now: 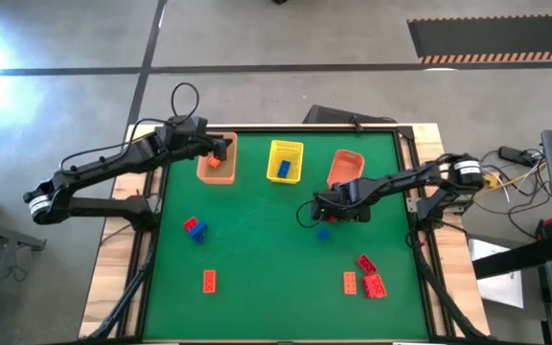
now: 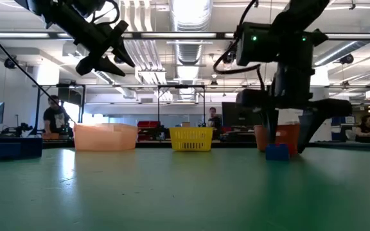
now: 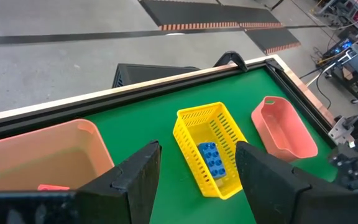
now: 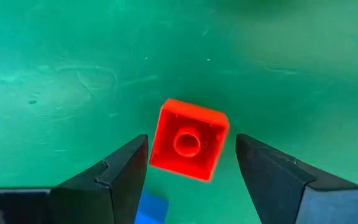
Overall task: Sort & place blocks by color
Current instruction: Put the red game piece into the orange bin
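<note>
Nearest the front edge, on the right: three blocks in a tight cluster, red (image 1: 365, 263), orange (image 1: 350, 281) and red (image 1: 375, 286). Farther left along that edge, alone: one orange block (image 1: 209, 280). Next back, left of centre: a red block (image 1: 191, 224) touching a blue one (image 1: 199, 234).

Mid-table, right of centre: right gripper (image 4: 191, 155) low over the mat (image 1: 257, 220), released, fingers spread either side of a red block (image 4: 188, 146) without touching it. Just beside it, a blue block (image 1: 323, 233).

Along the far edge: three baskets in a row. Over the orange basket (image 1: 204, 172), at the left end: left gripper (image 3: 197, 149), also released, nothing between its fingers; inside the basket, one orange block (image 1: 214, 163). In the yellow basket (image 1: 297, 149), middle: a blue block (image 1: 284, 169). At the right end: red-orange basket (image 1: 345, 165).
</note>
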Action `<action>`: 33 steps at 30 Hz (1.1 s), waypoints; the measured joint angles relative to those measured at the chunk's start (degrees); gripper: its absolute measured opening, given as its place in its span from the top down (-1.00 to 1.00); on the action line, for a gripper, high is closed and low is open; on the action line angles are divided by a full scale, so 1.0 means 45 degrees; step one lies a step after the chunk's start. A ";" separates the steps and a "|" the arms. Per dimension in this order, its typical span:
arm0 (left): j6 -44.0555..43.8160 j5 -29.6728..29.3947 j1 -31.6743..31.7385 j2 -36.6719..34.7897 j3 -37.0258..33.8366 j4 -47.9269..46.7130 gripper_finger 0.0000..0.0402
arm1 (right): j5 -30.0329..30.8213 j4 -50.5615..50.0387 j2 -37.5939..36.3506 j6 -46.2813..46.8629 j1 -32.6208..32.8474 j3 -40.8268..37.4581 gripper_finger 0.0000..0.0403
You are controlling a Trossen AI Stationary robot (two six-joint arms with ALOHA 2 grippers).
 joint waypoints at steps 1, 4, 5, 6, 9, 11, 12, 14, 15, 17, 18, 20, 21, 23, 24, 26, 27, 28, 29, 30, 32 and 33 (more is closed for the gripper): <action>0.0000 0.0000 0.0000 -0.0002 -0.0002 0.0000 0.04 | 0.0005 -0.0006 0.0243 -0.0147 -0.0003 0.0126 -0.16; 0.0000 0.0000 0.0000 -0.0015 -0.0010 0.0005 0.04 | 0.0001 -0.0383 0.0824 -0.0564 0.0001 0.0609 -0.12; 0.0000 0.0000 0.0000 -0.0015 -0.0010 0.0000 0.04 | 0.0010 -0.0653 0.1012 -0.0665 0.0045 0.0837 -0.10; 0.0000 0.0000 0.0000 -0.0015 -0.0013 0.0000 0.04 | 0.0013 -0.0959 0.1191 -0.0794 0.0091 0.1062 -0.06; -0.0005 0.0005 0.0000 -0.0015 -0.0026 0.0000 0.04 | 0.0142 -0.1873 0.1687 -0.1433 0.0170 0.1791 0.09; -0.0005 0.0005 0.0000 -0.0010 -0.0039 -0.0001 0.04 | 0.0214 -0.2218 0.1978 -0.1880 0.0170 0.2191 0.21; -0.0005 0.0005 0.0000 -0.0010 -0.0039 -0.0005 0.04 | 0.0218 -0.2302 0.2066 -0.2082 0.0165 0.2346 0.28; -0.0005 0.0005 0.0000 -0.0005 -0.0039 -0.0004 0.04 | 0.0219 -0.2378 0.2315 -0.2417 0.0165 0.2683 0.37; -0.0005 0.0005 0.0000 -0.0005 -0.0044 -0.0004 0.04 | 0.0213 -0.2341 0.2405 -0.2622 0.0165 0.2843 0.37; -0.0006 0.0005 0.0000 -0.0005 -0.0044 -0.0005 0.04 | 0.0197 -0.2379 0.2571 -0.2983 0.0165 0.3107 0.37; -0.0005 0.0005 0.0000 -0.0005 -0.0044 -0.0003 0.04 | 0.0152 -0.2411 0.2641 -0.3129 0.0165 0.3219 0.37; -0.0005 0.0005 0.0000 -0.0005 -0.0044 -0.0005 0.04 | -0.0091 -0.2381 0.2660 -0.3460 0.0161 0.3493 0.37; -0.0005 0.0005 0.0000 0.0000 -0.0044 -0.0005 0.04 | -0.0145 -0.2378 0.2620 -0.3601 0.0165 0.3644 0.37; -0.0005 0.0005 0.0000 0.0028 -0.0044 0.0000 0.04 | -0.0164 -0.2359 0.2390 -0.3782 0.0165 0.4011 0.37; -0.0005 0.0009 -0.0005 0.0038 -0.0047 -0.0009 0.04 | -0.0157 -0.2373 0.2285 -0.3881 0.0165 0.4228 0.37; -0.0005 0.0010 0.0000 0.0039 -0.0049 -0.0007 0.04 | -0.0111 -0.2369 0.2012 -0.4057 0.0107 0.4665 0.37; -0.0005 0.0010 -0.0003 0.0041 -0.0049 -0.0005 0.04 | -0.0074 -0.2383 0.1893 -0.4172 0.0047 0.4868 0.37; -0.0005 0.0010 -0.0005 0.0055 -0.0049 -0.0005 0.04 | -0.0050 -0.2382 0.1772 -0.4328 -0.0055 0.5057 0.37; -0.0007 0.0010 -0.0003 0.0058 -0.0052 -0.0010 0.04 | -0.0036 -0.2374 0.1631 -0.4449 -0.0191 0.5210 0.36; -0.0010 0.0010 -0.0005 0.0058 -0.0063 -0.0019 0.04 | -0.0021 -0.2404 0.1494 -0.4631 -0.0337 0.5330 0.36; -0.0010 0.0010 -0.0005 0.0058 -0.0058 0.0001 0.04 | 0.0005 -0.2506 0.1256 -0.4979 -0.0695 0.5549 0.36; -0.0010 0.0010 -0.0003 0.0058 -0.0063 -0.0005 0.04 | 0.0006 -0.2600 0.1110 -0.5151 -0.0903 0.5596 0.36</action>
